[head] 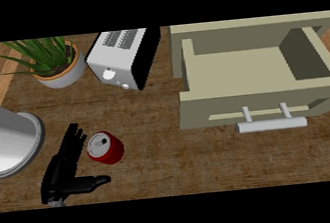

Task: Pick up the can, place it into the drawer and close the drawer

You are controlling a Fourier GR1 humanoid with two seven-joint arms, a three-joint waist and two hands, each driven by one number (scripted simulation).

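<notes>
A red can (pixel 106 148) with a silver top stands on the wooden counter at the lower left. My left hand (pixel 64 169) is just to its left, fingers straight and pointing away from me, thumb stretched to the right below the can. The hand is open and holds nothing; its fingers are beside the can or just touching it. The beige drawer (pixel 193 65) stands pulled out at the right, its inside bare, with a pale bar handle (pixel 271 124) on its front. My right hand does not show.
A white toaster (pixel 122 58) sits at the back centre, left of the drawer. A potted green plant (pixel 54 64) stands at the back left. A large grey cylindrical shape (pixel 4 139) fills the left edge, close to my hand.
</notes>
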